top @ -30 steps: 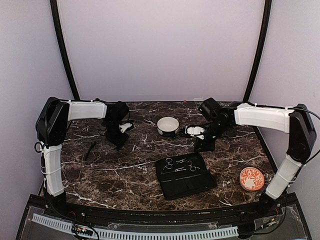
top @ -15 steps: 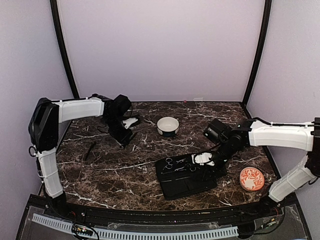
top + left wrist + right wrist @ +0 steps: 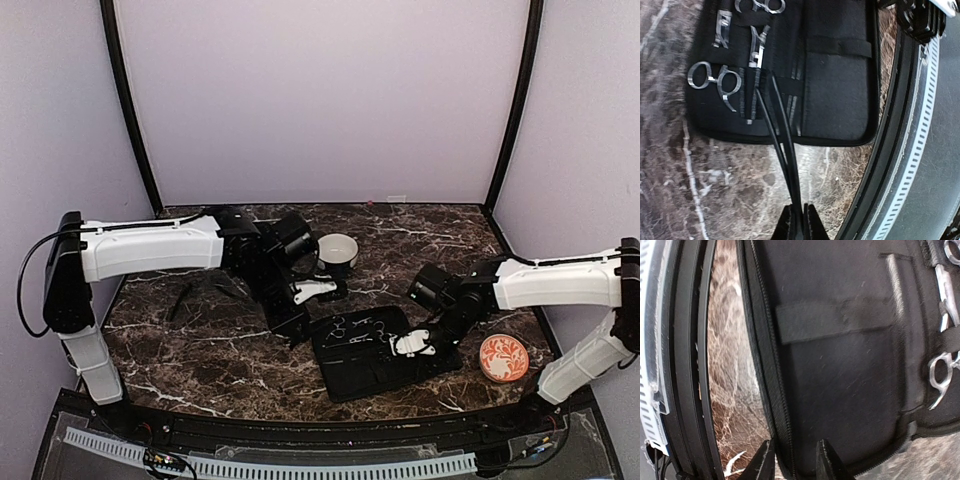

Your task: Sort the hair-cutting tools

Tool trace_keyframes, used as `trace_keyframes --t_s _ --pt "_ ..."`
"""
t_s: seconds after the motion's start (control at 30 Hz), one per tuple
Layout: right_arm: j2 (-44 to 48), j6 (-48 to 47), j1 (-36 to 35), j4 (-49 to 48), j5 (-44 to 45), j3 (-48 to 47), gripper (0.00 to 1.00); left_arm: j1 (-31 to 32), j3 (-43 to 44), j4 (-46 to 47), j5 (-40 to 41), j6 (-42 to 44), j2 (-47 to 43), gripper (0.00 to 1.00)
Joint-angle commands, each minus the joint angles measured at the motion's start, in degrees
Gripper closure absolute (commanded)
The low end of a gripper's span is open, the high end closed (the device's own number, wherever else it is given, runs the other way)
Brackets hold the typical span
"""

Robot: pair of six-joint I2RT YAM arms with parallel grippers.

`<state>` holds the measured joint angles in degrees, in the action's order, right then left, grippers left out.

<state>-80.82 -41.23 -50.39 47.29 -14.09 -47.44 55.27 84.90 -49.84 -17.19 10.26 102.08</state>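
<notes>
The black fabric case [image 3: 372, 352] lies open at the table's middle front. Silver scissors [image 3: 338, 325] and other slender tools sit under its straps; they also show in the left wrist view [image 3: 715, 82]. My left gripper [image 3: 298, 328] is at the case's left edge, shut [image 3: 800, 210] on a thin black two-pronged stick piece [image 3: 782, 135] whose tips reach over the case. My right gripper [image 3: 412, 345] is open over the case's right part [image 3: 792, 452], its fingers standing either side of the zipper edge [image 3: 772, 405]. Another thin black stick [image 3: 180, 300] lies on the table at the left.
A white round bowl [image 3: 337, 252] stands behind the case. An orange patterned dish [image 3: 503, 357] sits at the front right. The table's black front rim [image 3: 900, 150] runs close to the case. Purple walls enclose the marble table [image 3: 220, 350].
My left arm has swung from the back left to the case's left edge. My right arm has come forward from beside the bowl to the case's right part.
</notes>
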Motion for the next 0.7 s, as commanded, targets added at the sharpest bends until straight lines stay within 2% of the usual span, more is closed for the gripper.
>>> trace_keyframes --t_s 0.0,0.2,0.47,0.67 --pt "-0.94 -1.47 -0.93 -2.02 3.49 2.5 0.76 2.32 0.15 -3.46 -2.68 0.97 2.77 1.0" --pt "-2.24 -1.01 -1.35 -5.43 4.68 5.07 0.8 5.57 4.58 -5.41 -2.43 0.75 11.7 1.0" --pt "0.14 -0.24 -1.9 -12.29 9.31 10.33 0.92 9.24 5.9 -3.43 -6.54 0.33 15.25 1.0" --pt "3.36 0.14 -1.98 -15.17 10.22 12.89 0.94 10.82 9.64 -5.44 -7.47 -0.05 19.31 0.99"
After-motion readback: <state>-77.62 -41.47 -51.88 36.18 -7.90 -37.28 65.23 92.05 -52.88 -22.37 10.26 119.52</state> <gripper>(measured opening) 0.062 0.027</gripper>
